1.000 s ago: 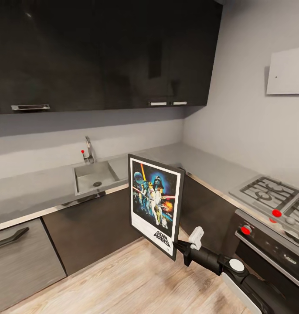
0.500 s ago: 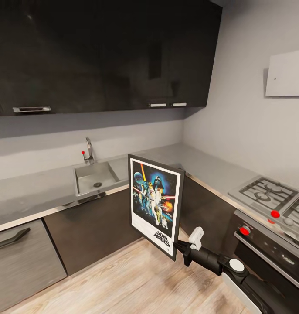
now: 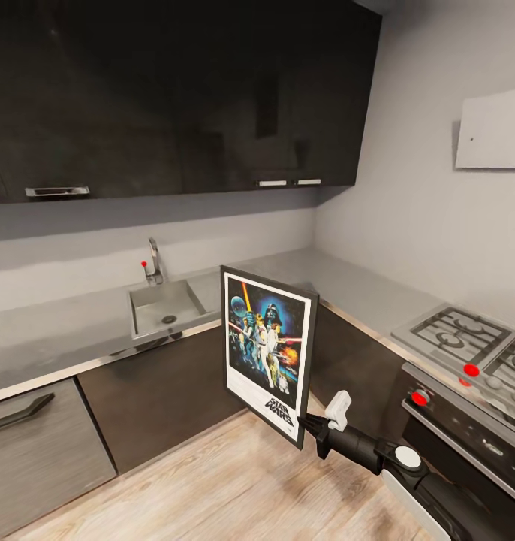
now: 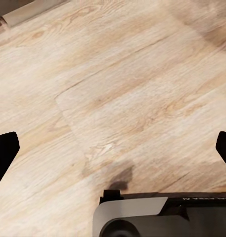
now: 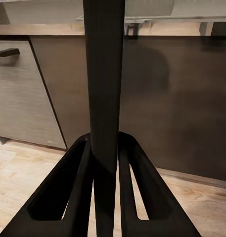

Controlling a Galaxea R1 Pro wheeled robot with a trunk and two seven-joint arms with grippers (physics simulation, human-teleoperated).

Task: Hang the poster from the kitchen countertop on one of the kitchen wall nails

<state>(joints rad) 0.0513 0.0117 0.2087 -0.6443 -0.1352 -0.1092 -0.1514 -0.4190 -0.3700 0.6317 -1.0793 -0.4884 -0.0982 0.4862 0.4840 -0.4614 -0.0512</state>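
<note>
— Poster (image 3: 266,352) first: where is it?

— Up in the air, standing tall, in front of the corner of the counter (image 3: 55,342), above the wood floor (image 3: 235,488). The right gripper (image 3: 305,425) has it by the bottom corner. In the right wrist view the two fingers (image 5: 82,168) squeeze the thin black edge of the poster (image 5: 104,89) between them.

— And the other one?

— The left gripper (image 4: 113,148) looks down at the floor (image 4: 117,89). Its fingers (image 4: 4,148) are far apart, with nothing in them.

— What could go wrong?

— I think the hold is the big worry. All of the tall poster sticks up from one small corner. A quick turn could make it swing or slip out and drop to the floor.

— Anything else?

— It could bump things. The black cupboards (image 3: 175,90) hang over the counter, and the stove (image 3: 468,353) is close on the right. A wide swing might knock the frame on them.

— Where will it hang?

— There is a pale panel (image 3: 492,129) high on the right wall with a tiny dark dot (image 3: 471,138) on it. That may be the nail, but it is too small to be sure.

— Is that hard?

— I think so. The dot is tiny and the poster is big, so the poster could hide it and miss. Letting go too soon would let it fall onto the stove.
</note>
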